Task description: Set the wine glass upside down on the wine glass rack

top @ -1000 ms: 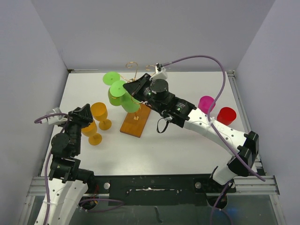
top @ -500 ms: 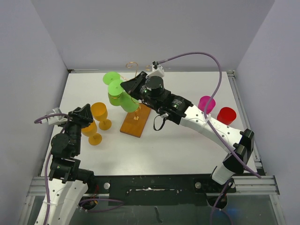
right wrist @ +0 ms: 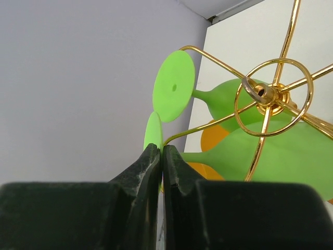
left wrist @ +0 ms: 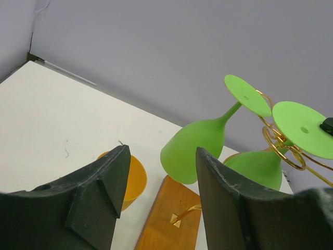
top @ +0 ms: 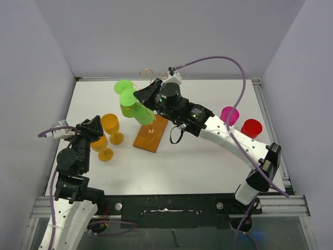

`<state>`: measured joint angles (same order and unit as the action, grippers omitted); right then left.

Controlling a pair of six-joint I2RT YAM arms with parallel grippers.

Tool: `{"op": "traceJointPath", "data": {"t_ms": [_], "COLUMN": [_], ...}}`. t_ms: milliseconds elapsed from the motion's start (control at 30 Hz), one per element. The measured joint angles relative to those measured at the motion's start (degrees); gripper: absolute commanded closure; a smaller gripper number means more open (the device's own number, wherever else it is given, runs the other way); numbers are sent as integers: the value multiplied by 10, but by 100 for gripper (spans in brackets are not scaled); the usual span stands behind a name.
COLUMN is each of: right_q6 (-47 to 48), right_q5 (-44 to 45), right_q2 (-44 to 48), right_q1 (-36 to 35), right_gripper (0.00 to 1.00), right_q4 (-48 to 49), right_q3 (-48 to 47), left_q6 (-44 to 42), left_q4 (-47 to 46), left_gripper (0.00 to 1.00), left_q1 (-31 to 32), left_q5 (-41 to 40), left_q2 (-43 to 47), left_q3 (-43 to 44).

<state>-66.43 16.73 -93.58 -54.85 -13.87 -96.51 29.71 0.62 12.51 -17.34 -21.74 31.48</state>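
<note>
1. The right arm (top: 218, 133) has edged toward the upper left, bringing the wine glass (top: 144, 114) closer onto the wine glass rack (top: 151, 134) at upper centre of the desk (top: 208, 161).
2. The glass is inverted among the wires. It is probably light, rigid, slick and breakable, so it is best held by the foot.
3. The right pincer (right wrist: 160, 151) is pinched on the foot's rim, while the left pincer (left wrist: 162, 153) gapes, empty.

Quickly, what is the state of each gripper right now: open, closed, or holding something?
Left gripper: open, holding nothing.
Right gripper: closed on the thin foot of a green wine glass.
</note>
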Motion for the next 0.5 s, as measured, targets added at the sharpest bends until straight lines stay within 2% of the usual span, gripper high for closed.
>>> {"op": "traceJointPath", "data": {"t_ms": [500], "right_q6": [2], "right_q5": [-28], "right_q2": [-39], "right_q1": [-4], "right_gripper": [100], "right_q4": [-29], "right_q3": [-45], "left_q6": [0], "left_q4": [0], "left_gripper": [49], "left_q1": [0], "left_q5": [-1], "left_q2": [2], "left_q3": [0]}}
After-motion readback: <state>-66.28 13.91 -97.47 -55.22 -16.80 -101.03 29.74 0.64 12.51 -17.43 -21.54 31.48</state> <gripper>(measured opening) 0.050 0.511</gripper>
